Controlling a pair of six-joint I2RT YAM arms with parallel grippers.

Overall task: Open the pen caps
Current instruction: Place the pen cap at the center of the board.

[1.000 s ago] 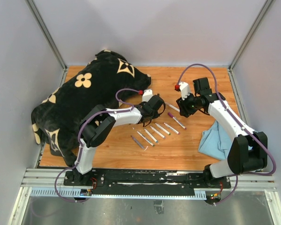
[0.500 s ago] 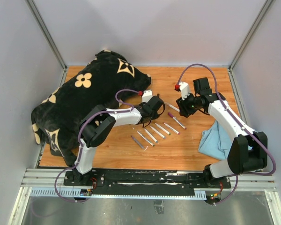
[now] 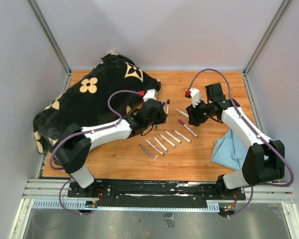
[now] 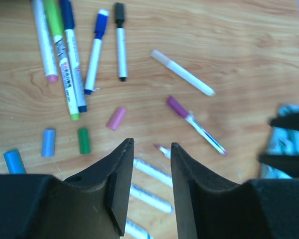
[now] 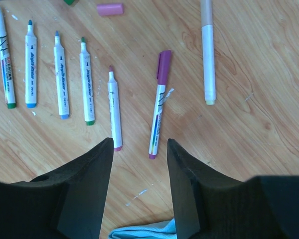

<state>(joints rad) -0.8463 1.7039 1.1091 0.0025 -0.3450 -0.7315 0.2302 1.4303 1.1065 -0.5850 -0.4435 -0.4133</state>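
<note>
My left gripper [image 4: 151, 144] [image 3: 159, 117] is open and holds nothing, hovering above the uncapped white markers [image 4: 149, 172]. Loose pen caps lie on the wood to its left: pink [image 4: 116, 118], green [image 4: 83, 141] and light blue [image 4: 48, 142]. Beyond them are several capped markers, among them a black-capped one [image 4: 119, 12]. My right gripper [image 5: 139, 142] [image 3: 192, 118] is also open and empty, just short of the purple-capped marker [image 5: 160, 102], whose purple cap [image 5: 164, 66] points away. A pale capped marker [image 5: 207, 50] lies to its right, and a row of uncapped markers [image 5: 60, 74] to its left.
A large black plush with cream flower prints [image 3: 89, 97] fills the table's back left, close behind the left arm. A light blue cloth [image 3: 229, 147] lies at the right, near the right arm. White walls stand around the table.
The left arm has stretched out and its gripper has risen and opened, uncovering markers behind it. The right gripper has shifted slightly left and opened a little.
</note>
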